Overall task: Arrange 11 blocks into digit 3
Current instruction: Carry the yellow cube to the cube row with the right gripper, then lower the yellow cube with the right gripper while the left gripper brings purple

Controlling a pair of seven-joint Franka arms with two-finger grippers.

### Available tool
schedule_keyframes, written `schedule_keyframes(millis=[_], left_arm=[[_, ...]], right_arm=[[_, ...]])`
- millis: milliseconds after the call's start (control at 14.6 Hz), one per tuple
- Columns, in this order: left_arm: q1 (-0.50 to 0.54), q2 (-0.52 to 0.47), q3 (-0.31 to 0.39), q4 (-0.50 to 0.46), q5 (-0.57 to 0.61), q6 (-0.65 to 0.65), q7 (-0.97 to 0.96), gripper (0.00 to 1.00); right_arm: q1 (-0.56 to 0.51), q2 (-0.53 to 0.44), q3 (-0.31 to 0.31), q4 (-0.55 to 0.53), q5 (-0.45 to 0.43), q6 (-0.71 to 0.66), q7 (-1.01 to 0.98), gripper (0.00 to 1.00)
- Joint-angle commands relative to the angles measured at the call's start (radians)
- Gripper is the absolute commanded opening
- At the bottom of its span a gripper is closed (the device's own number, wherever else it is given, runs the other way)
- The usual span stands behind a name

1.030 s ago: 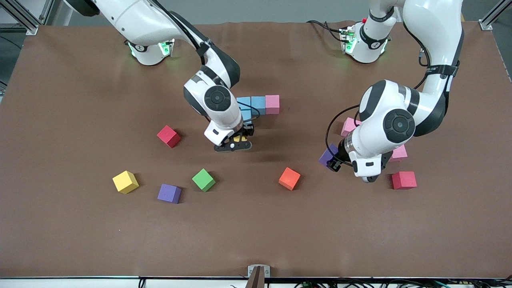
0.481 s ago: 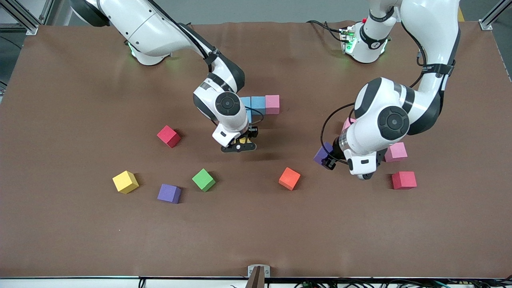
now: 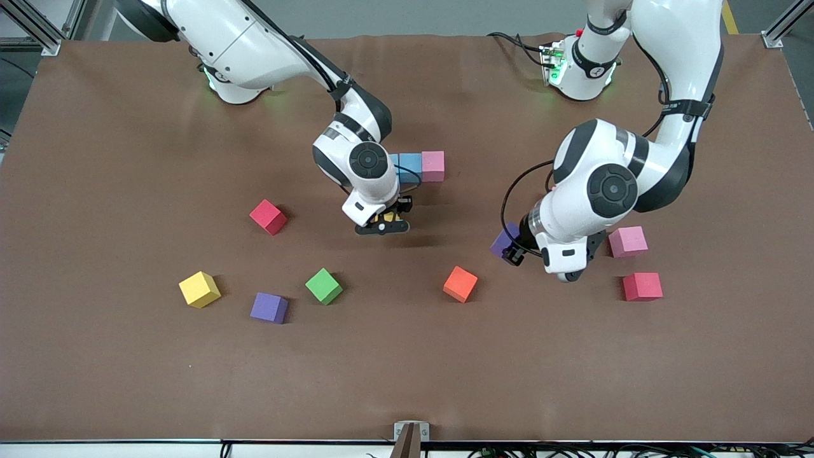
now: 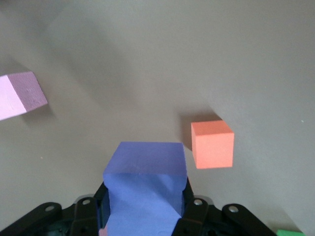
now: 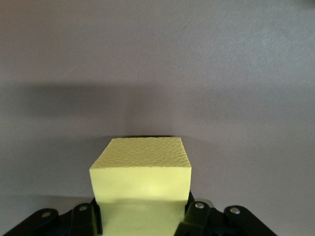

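My right gripper [image 3: 383,224] is shut on a yellow block [image 5: 141,169] and holds it low over the table, beside a row of light blue [image 3: 410,166] and pink [image 3: 432,165] blocks. My left gripper [image 3: 509,247] is shut on a purple block [image 4: 145,182] and holds it above the table, near the orange block [image 3: 460,284], which also shows in the left wrist view [image 4: 211,144]. A yellow [image 3: 199,289], a purple [image 3: 269,307] and a green [image 3: 323,285] block lie toward the right arm's end. A pink block [image 3: 627,241] lies toward the left arm's end.
Two red cubes lie on the brown table: one [image 3: 268,216] toward the right arm's end, one [image 3: 642,286] beside the pink block at the left arm's end. The left arm's wrist hides part of the table around it.
My left gripper has carried the purple block toward the middle of the table. My right gripper has moved with the yellow block closer to the blue and pink row.
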Motion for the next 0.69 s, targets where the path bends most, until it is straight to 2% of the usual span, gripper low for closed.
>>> schedule_keyframes(millis=[0, 618], left_arm=[[-0.012, -0.035, -0.003, -0.015, -0.024, -0.031, -0.018, 0.04], [-0.004, -0.036, -0.021, -0.031, -0.046, -0.031, -0.070, 0.04]], right_arm=[[0.013, -0.016, -0.009, -0.030, -0.026, 0.014, 0.044, 0.00], [0.024, -0.019, -0.007, -0.041, -0.031, 0.014, 0.063, 0.00]])
